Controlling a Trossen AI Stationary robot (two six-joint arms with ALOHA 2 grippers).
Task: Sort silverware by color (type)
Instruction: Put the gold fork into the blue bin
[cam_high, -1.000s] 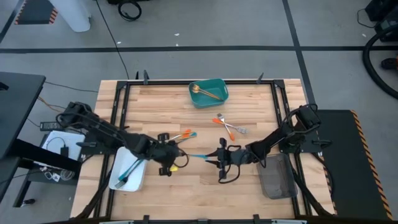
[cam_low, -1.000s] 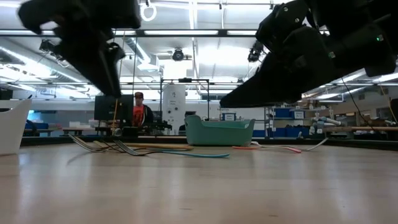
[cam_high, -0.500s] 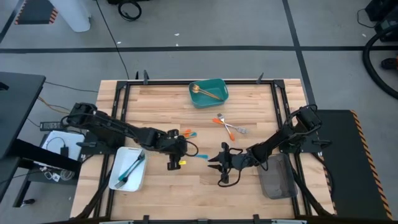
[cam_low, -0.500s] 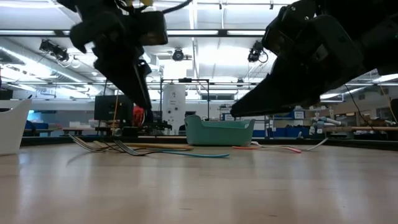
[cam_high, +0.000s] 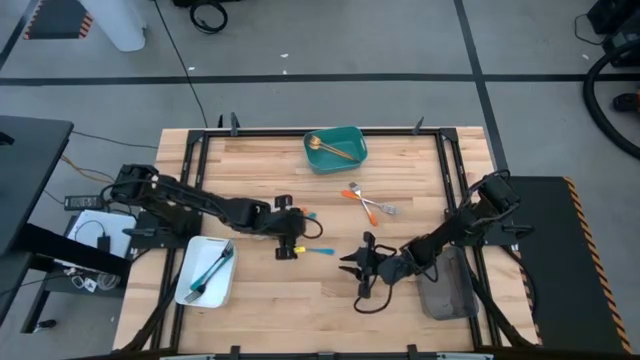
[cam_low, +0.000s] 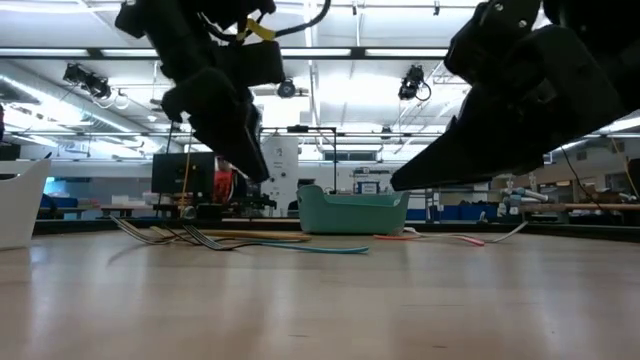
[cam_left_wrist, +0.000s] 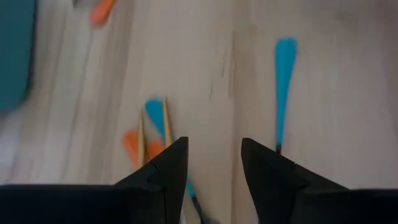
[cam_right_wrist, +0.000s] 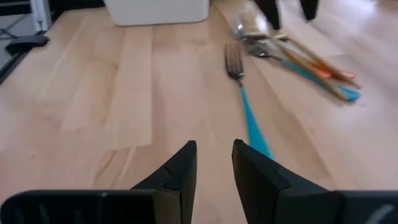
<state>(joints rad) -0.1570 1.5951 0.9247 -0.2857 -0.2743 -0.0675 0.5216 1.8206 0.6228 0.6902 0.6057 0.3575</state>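
**Both grippers empty over the table, blue fork lying loose between them**

Here is the left gripper (cam_high: 289, 240), hanging over the middle of the table (cam_high: 400, 160), fingers spread with a clear gap and nothing between them. In its wrist view that gap frames bare wood, with a blue handle off to one side and blurred orange and blue handles to the other.

The blue-handled fork (cam_high: 320, 250) lies flat on the wood just beside the left gripper, on the side toward the right gripper (cam_high: 362, 268). The right gripper's wrist view shows the fork's silver tines and teal handle running toward the camera, with the handle end cut off behind one finger. Its fingers stand apart, gripping nothing.

Beside the left gripper sits a small mixed cluster (cam_high: 300, 215) of orange and blue handles, partly hidden under the arm from above, so a count is hard to make. Farther from the left gripper, two orange-handled pieces (cam_high: 365, 202) lie crossed. A gold piece (cam_high: 330, 148) rests in the teal tray (cam_high: 358, 158) at the far edge. The white tray (cam_high: 190, 290) holds blue-handled pieces (cam_high: 210, 272). The grey tray (cam_high: 450, 298) is half covered by the right arm.

No readable writing anywhere. In the low view a person in red (cam_low: 222, 183) stands far behind the table.
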